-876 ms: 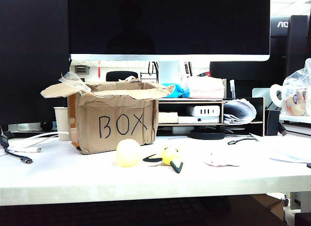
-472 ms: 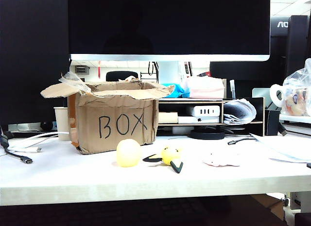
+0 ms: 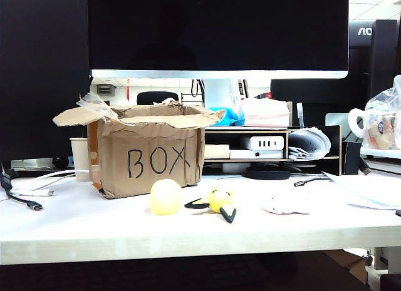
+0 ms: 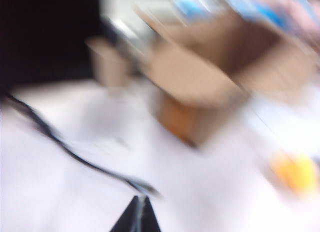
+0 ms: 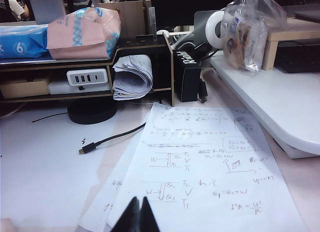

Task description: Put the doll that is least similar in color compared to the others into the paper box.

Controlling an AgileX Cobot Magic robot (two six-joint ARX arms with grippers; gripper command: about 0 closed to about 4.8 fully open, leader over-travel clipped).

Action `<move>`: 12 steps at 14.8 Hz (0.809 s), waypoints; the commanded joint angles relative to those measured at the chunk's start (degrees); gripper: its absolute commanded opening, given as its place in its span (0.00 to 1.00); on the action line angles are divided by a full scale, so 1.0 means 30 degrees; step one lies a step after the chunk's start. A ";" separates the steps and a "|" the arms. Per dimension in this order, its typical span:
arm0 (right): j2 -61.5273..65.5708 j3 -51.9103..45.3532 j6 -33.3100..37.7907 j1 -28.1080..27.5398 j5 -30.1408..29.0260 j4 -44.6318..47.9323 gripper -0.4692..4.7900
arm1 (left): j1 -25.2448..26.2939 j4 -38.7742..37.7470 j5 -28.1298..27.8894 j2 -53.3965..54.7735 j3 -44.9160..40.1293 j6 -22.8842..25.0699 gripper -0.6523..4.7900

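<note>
The whitish doll (image 3: 286, 205) lies low on the white table, right of the others: a pale yellow ball (image 3: 165, 196) and a bright yellow toy with black tips (image 3: 220, 201). The brown paper box (image 3: 150, 156), marked "BOX", stands open behind the ball. Neither arm shows in the exterior view. The left wrist view is blurred; my left gripper (image 4: 140, 198) hangs shut and empty above the table, with the box (image 4: 220, 77) and the ball (image 4: 297, 173) ahead of it. My right gripper (image 5: 139, 199) is shut and empty over handwritten paper sheets (image 5: 200, 177).
A large monitor (image 3: 216, 31) and a wooden shelf (image 3: 269, 144) with tissue packs stand behind the box. Cables (image 3: 25, 194) lie at the table's left. A black cable (image 5: 112, 139) and a plastic bag (image 5: 245, 35) on a raised white ledge are near the right gripper.
</note>
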 commanded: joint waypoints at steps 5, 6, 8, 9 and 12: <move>-0.0007 -0.0058 -0.0066 -0.0007 0.0015 0.0335 0.09 | -0.5552 0.0146 -0.0022 0.2433 0.0073 0.0007 0.11; -0.0007 -0.0058 -0.0066 -0.0007 0.0015 0.0335 0.09 | -0.6572 0.0146 -0.0007 0.2433 0.0073 0.0007 0.11; -0.0007 -0.0058 -0.0066 -0.0007 0.0015 0.0335 0.09 | -0.8582 0.0138 0.0007 0.2441 0.0073 0.0007 0.11; -0.0007 -0.0058 -0.0066 -0.0007 0.0015 0.0335 0.09 | -0.9377 0.0146 0.0007 0.2441 0.0073 0.0007 0.11; -0.0007 -0.0058 -0.0066 -0.0007 0.0015 0.0335 0.09 | -1.2837 0.0146 0.0029 0.2433 0.0044 0.0007 0.11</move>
